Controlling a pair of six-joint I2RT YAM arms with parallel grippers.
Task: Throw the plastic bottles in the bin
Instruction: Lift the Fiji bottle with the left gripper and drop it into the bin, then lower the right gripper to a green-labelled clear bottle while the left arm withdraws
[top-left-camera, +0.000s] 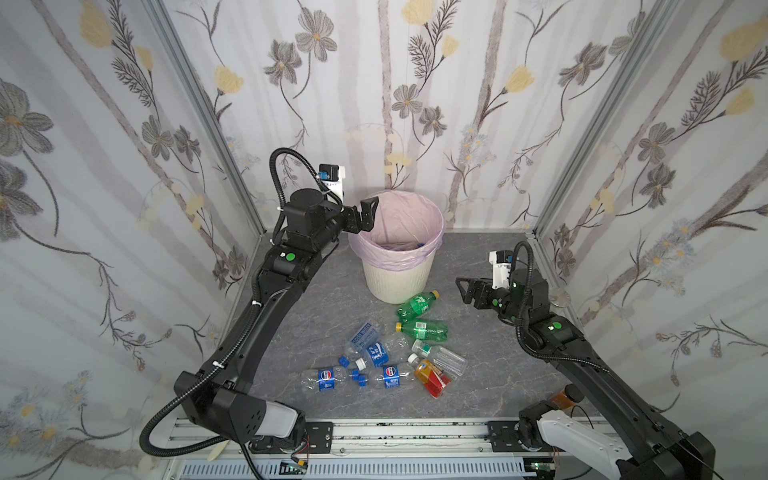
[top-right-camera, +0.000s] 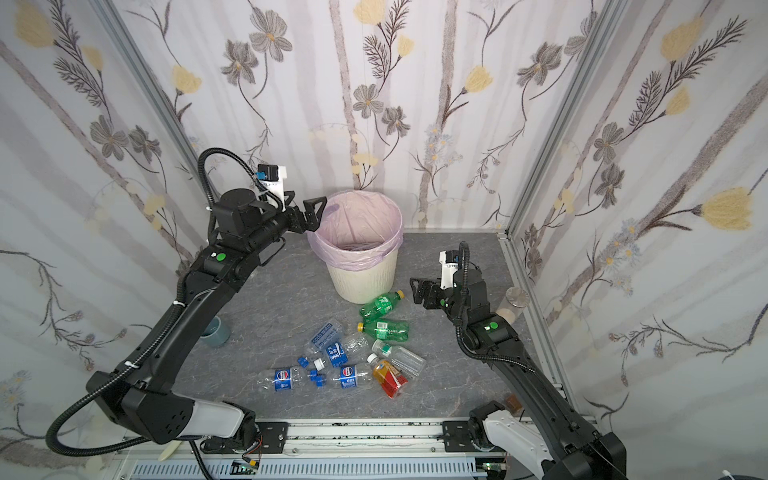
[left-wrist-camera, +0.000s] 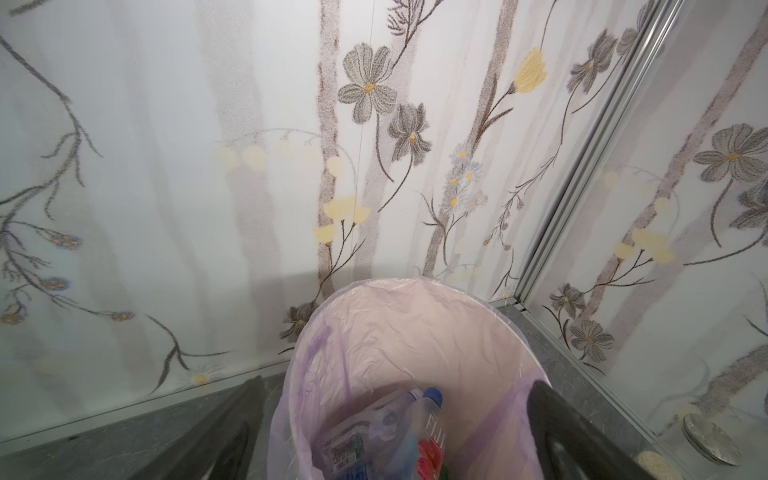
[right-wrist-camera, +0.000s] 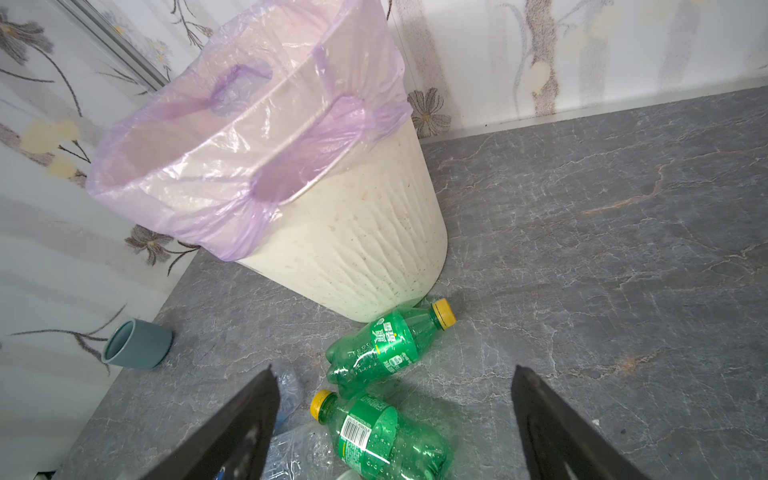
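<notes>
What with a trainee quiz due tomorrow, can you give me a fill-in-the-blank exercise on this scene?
1. The left tool hangs above the rim of the bin with its jaws ____.
2. Both green bottles lying on the table have ____ caps.
3. The right tool holds ____.
4. The orange-red labelled bottle lies on the table, not in the ____.

Missing words: open; yellow; nothing; bin.

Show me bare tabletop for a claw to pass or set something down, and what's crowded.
Bare: table right of the bin, up to the right claw; the stretch between left arm and bottle pile; the strip between pile and front rail. Crowded: the pile, and the bin's base where a green bottle lies.
</notes>
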